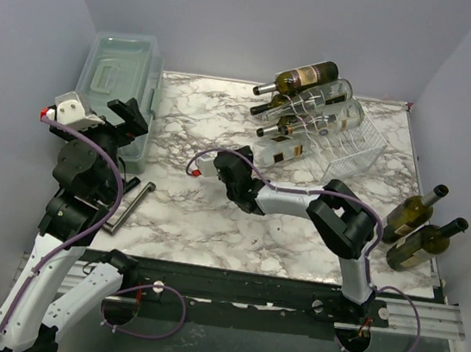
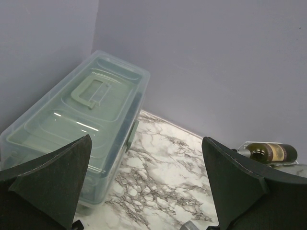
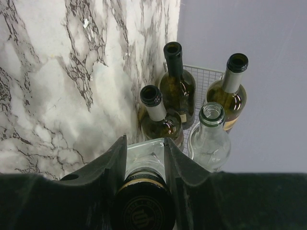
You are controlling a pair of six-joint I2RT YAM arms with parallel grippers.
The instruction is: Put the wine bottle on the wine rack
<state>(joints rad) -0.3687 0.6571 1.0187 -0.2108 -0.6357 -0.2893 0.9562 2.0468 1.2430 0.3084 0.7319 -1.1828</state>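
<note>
The right arm reaches from its base at 5 o'clock, elbow bent high, forearm running left across the table (image 1: 179, 212) toward centre. Its right gripper (image 3: 145, 143) is clamped on the neck of a clear wine bottle (image 3: 144, 158), one finger on each side just above the dark cap. In the top view that bottle lies with its body at the near-left edge of the rack (image 1: 351, 152) at 1 o'clock; I cannot tell whether it rests in a channel. Past the fingers, four bottles (image 3: 175, 84) lie in the rack, mouths toward the camera. The left arm is folded upright at 9 o'clock, its left gripper (image 2: 144, 191) spread wide and empty, aimed over the bin (image 2: 91, 110) at 10 o'clock. Two green bottles (image 1: 413, 212) sit at 3 o'clock.
</note>
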